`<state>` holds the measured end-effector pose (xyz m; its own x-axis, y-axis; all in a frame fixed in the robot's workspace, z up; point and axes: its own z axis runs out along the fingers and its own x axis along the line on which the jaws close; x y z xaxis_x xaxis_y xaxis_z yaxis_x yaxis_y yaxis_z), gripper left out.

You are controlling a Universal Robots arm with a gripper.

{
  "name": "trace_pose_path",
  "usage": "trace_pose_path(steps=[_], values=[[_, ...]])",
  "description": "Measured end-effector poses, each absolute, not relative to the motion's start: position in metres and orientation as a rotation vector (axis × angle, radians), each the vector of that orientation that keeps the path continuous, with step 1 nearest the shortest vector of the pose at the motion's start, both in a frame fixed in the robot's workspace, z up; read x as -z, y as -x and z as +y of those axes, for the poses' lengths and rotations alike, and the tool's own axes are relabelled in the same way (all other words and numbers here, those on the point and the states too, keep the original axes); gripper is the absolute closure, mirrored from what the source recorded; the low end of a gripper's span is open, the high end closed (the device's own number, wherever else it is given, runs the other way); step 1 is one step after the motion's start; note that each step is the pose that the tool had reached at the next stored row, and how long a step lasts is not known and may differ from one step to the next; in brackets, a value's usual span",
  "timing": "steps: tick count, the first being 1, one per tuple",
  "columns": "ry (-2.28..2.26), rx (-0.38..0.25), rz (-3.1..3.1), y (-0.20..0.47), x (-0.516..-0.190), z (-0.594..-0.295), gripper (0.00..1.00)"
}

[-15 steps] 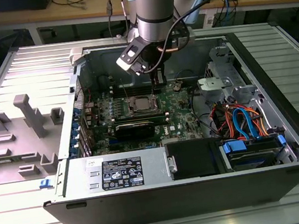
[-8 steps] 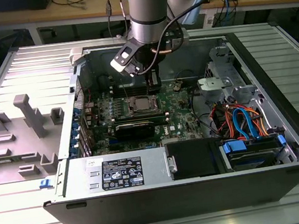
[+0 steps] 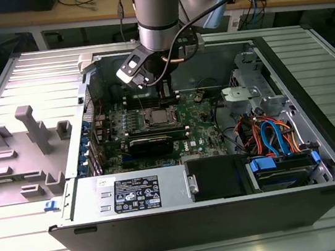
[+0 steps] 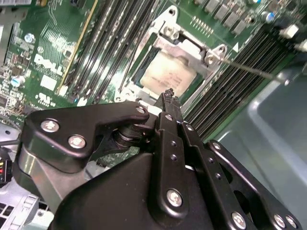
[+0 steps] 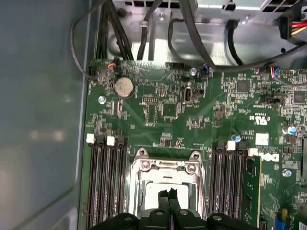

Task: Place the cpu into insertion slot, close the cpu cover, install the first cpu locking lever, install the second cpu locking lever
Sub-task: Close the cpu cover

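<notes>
You have the cpu (image 4: 165,74) seated in its socket near the middle of the green motherboard (image 3: 202,130), between the two banks of memory slots (image 5: 106,187). The cpu cover (image 4: 189,47) lies down over it, and the chip's metal top shows through the window. A thin metal rod (image 4: 249,69) runs from one corner of the cover out over the slots. Your gripper (image 4: 168,95) hangs just above the socket's edge, fingers pressed together and holding nothing, inside the open computer case (image 3: 169,228)
</notes>
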<state>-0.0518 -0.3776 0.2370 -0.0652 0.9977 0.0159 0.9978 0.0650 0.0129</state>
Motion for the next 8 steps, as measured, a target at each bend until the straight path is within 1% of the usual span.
trace_pose_path(steps=[8], values=[[2.131,0.019,-2.292,0.0594,-0.2329,-0.3785,0.89]])
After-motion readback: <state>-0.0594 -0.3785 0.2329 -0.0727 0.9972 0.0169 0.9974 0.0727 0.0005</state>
